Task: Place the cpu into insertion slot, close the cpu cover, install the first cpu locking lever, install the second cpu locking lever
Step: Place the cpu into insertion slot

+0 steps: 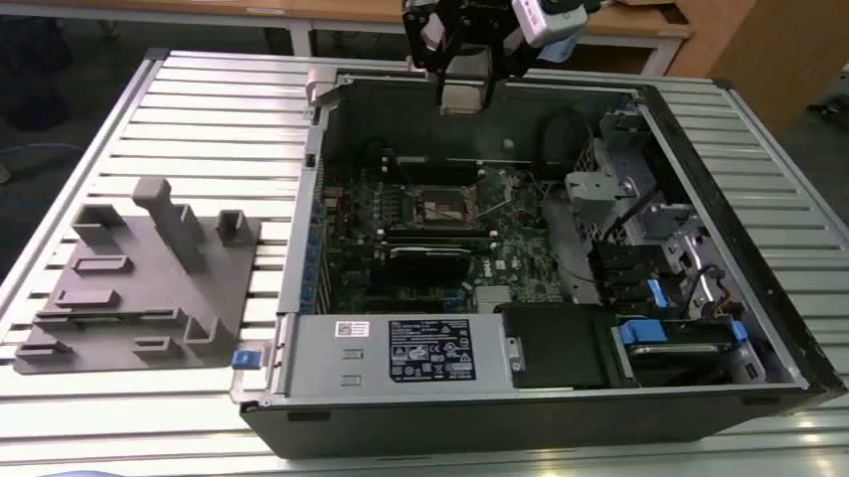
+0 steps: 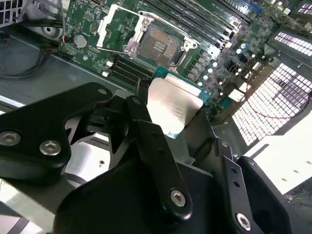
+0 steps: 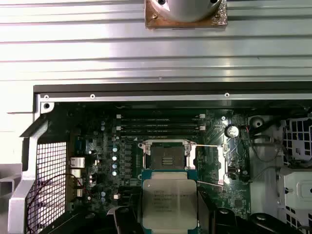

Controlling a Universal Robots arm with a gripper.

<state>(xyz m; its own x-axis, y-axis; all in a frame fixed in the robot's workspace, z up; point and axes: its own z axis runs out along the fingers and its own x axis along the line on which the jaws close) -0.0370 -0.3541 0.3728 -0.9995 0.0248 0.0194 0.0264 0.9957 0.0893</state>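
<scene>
1. The gripper (image 1: 462,91) clamps the cpu (image 3: 169,200) by opposite edges, its jaws closed on it, high above the insertion slot (image 3: 167,157).
2. The chip looks light, stiff and smooth, probably fragile underneath; its edges seem the safest hold.

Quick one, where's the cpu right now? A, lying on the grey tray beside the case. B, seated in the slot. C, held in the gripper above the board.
C: the cpu is clamped in the gripper above the board, and the slot is open and empty.
</scene>
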